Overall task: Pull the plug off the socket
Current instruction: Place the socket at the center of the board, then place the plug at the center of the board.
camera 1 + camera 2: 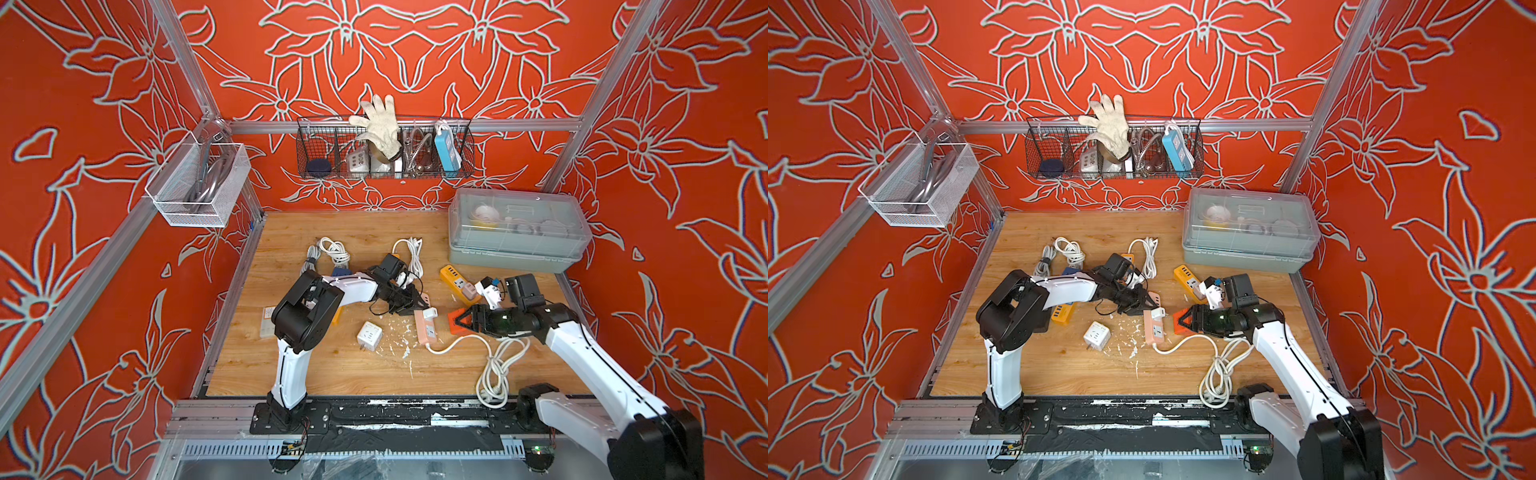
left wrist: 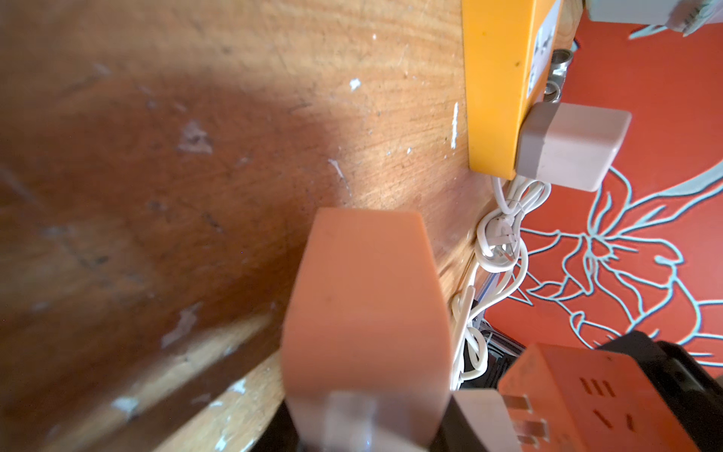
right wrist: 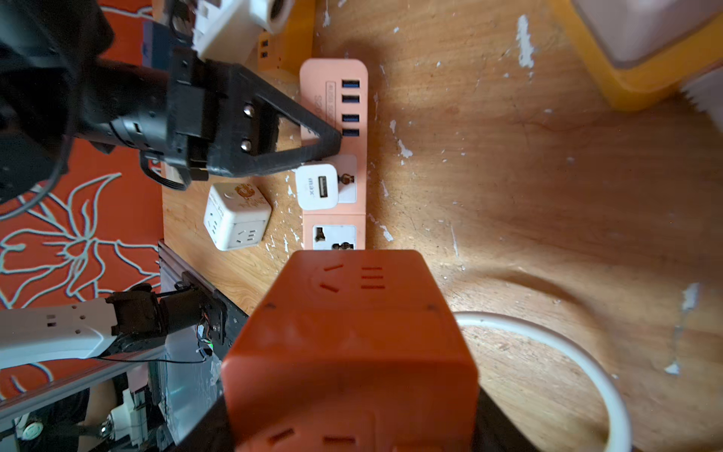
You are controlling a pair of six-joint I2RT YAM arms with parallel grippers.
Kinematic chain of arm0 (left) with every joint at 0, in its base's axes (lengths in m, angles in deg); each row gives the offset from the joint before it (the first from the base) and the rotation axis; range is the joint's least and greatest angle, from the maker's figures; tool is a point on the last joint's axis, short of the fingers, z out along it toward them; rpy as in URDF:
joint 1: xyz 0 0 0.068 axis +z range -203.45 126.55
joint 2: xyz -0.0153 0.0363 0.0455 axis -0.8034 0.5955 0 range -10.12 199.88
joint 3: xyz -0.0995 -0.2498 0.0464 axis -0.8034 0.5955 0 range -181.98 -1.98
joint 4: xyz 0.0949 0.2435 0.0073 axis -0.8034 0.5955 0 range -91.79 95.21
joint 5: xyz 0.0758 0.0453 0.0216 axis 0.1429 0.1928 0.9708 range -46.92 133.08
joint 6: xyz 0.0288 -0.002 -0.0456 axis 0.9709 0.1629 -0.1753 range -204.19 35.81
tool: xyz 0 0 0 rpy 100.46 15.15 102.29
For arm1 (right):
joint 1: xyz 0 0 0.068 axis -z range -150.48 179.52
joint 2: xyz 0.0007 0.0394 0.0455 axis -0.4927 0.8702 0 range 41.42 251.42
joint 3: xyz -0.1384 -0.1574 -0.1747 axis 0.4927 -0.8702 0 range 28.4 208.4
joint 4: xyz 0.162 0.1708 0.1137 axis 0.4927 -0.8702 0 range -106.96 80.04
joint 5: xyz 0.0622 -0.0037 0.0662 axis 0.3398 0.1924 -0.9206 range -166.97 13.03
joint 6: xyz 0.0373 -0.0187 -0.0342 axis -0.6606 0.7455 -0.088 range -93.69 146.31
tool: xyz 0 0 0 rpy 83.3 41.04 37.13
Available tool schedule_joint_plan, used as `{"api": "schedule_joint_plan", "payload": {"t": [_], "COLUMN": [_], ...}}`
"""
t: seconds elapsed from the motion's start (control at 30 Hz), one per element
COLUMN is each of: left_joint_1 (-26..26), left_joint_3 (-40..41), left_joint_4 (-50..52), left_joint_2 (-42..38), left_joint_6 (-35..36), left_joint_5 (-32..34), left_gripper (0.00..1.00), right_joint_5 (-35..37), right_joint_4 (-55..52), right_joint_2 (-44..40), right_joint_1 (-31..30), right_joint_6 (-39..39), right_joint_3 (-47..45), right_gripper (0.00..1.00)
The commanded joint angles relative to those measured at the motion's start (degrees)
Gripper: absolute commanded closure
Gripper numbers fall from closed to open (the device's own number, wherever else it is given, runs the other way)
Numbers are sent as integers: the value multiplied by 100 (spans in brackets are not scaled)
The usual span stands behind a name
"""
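Observation:
A pink power strip [image 1: 425,330] lies mid-table with a white USB plug [image 1: 430,312] seated in one of its sockets; the right wrist view shows the plug [image 3: 317,187] on the strip [image 3: 335,231] clearly. My left gripper [image 1: 420,302] is shut on the strip's USB end, its black fingers [image 3: 313,144] right beside the plug. In the left wrist view the strip [image 2: 364,297] runs out from between the jaws. My right gripper [image 1: 460,322] is shut on an orange cube socket [image 3: 348,332], just right of the strip.
A white cube adapter [image 1: 369,336] sits left of the strip. A yellow strip [image 1: 456,281] with a grey adapter lies behind the orange cube. The strip's white cable coils [image 1: 496,370] at the front right. A lidded plastic box [image 1: 519,228] fills the back right corner.

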Motion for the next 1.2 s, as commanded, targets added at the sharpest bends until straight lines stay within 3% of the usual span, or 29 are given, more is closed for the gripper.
{"api": "schedule_joint_plan", "payload": {"t": [0.0, 0.1, 0.27, 0.43, 0.67, 0.73, 0.93, 1.17], "left_joint_1": [6, 8, 41, 127, 132, 135, 161, 249], "left_joint_3": [-80, -220, -328, -293, 378, 787, 2032, 2736], "left_joint_4": [322, 536, 937, 1392, 1626, 1559, 1446, 1937], "left_joint_2": [183, 123, -242, -1043, -3140, -3814, -5669, -7298], "left_joint_6": [386, 410, 617, 934, 1425, 1424, 1233, 1014], "left_joint_5": [265, 364, 759, 1329, 2549, 3082, 4746, 5852], "left_gripper": [78, 53, 36, 34, 33, 29, 4, 2], "right_joint_5": [-115, -491, -630, -931, -1524, -1483, -841, -121], "right_joint_4": [335, 1072, 1437, 1979, 4003, 4066, 3820, 3461], "right_joint_2": [-328, -527, -701, -803, -871, -797, -144, 1717], "right_joint_1": [40, 35, 42, 37, 0, -89, -908, -1949], "right_joint_6": [-422, -985, -1288, -1670, -2968, -2979, -2529, -1914], "right_joint_3": [-88, -422, -584, -790, -1482, -1489, -988, 410], "right_gripper": [60, 59, 58, 58, 56, 56, 55, 54]}}
